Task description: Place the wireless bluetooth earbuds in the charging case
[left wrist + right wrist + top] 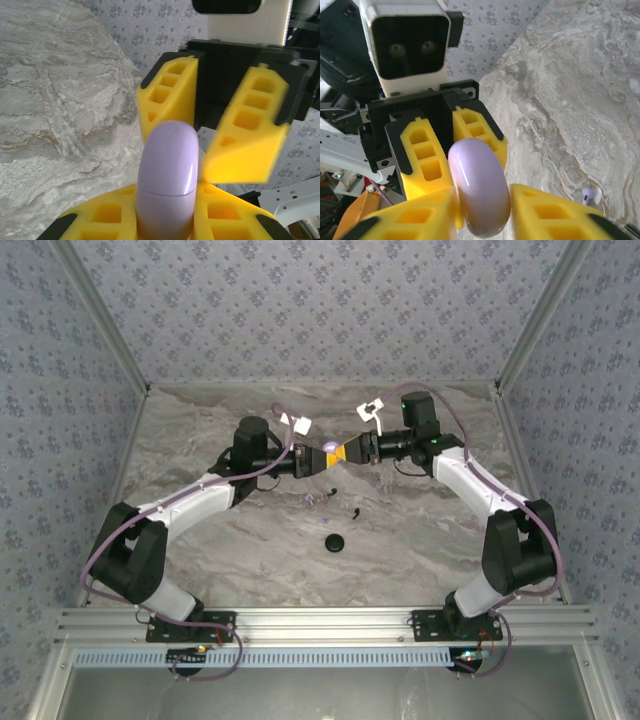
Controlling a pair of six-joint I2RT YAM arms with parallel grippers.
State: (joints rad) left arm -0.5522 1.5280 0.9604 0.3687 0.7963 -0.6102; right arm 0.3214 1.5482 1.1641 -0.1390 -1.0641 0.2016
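Top external: left hand (317,461) pinches the glossy lavender charging case (331,451) mid-air; right hand (352,452) faces it, fingers (245,135) spread either side. Below, on the surface (420,530): lavender earbud (589,195) and black earbud (354,511), tiny, short-stemmed, loose.

No legible text, label or number anywhere

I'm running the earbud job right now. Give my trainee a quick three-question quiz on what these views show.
1. True or false: the pale lavender oval charging case rests on the marble-patterned table.
2. The left gripper is: A) open B) shut on the case C) holding a black earbud.
3. Fill in: the right gripper, its jaws either side of the case, is ___.
Key: 1 false; 2 B; 3 open.
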